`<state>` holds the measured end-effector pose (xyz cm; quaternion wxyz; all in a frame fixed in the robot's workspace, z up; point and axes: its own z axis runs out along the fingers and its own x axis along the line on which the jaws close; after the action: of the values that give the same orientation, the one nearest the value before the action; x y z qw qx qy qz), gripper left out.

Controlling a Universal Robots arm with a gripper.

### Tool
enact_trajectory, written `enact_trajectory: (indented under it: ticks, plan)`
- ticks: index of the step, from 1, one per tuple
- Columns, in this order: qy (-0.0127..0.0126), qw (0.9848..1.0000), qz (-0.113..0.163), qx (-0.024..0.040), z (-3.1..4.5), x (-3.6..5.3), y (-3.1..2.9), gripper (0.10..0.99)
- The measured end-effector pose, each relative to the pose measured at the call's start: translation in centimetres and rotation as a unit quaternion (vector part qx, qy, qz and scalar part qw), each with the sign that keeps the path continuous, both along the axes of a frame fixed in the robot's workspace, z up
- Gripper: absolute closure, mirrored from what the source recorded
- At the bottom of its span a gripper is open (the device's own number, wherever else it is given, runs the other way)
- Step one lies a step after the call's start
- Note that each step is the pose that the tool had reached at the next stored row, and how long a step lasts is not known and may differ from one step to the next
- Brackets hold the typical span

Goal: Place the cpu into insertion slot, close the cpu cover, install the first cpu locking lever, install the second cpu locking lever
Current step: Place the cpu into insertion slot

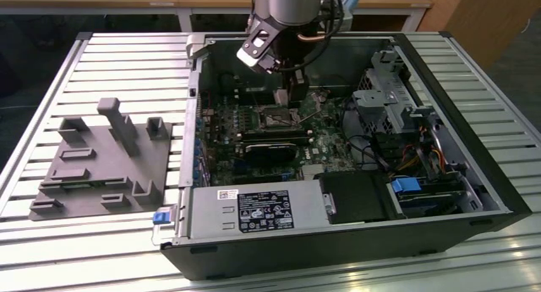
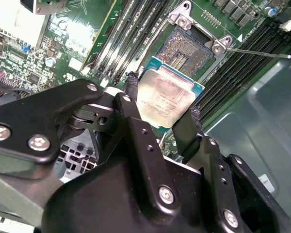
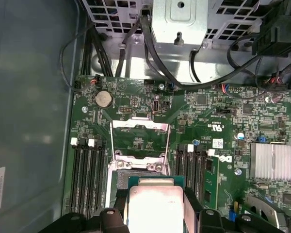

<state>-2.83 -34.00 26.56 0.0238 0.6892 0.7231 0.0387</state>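
Note:
My gripper (image 2: 163, 101) is shut on the cpu (image 2: 160, 92), a small silvery square chip on a green base, held by two opposite edges between black fingers (image 2: 184, 131). In both wrist views the chip hangs just above the open insertion slot (image 2: 183, 48), partly over it. The cpu cover (image 3: 140, 127) is swung open and lies back beyond the slot (image 3: 122, 178). A thin metal locking lever (image 2: 262, 52) sticks out sideways from a corner of the slot. In the exterior view the gripper (image 1: 291, 97) reaches down into the open computer case over the slot (image 1: 274, 118).
Memory slots (image 3: 89, 174) flank the slot on both sides. Cables (image 3: 150, 48) and a metal drive cage (image 3: 180, 19) lie beyond the board, a heat sink (image 3: 270, 161) to one side. At the exterior view's left, a grey fixture (image 1: 106, 162) sits on the slatted table (image 1: 101, 51).

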Motion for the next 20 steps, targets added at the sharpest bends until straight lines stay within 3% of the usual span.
enact_trajectory:
  ticks: [6,20]
  plan:
    - [0.0,1.0,-0.002,-0.0016,-0.9,-0.02,0.47,0.549]
    - [0.0001,1.0,-0.004,-0.0016,-2.52,-0.31,0.9,0.549]
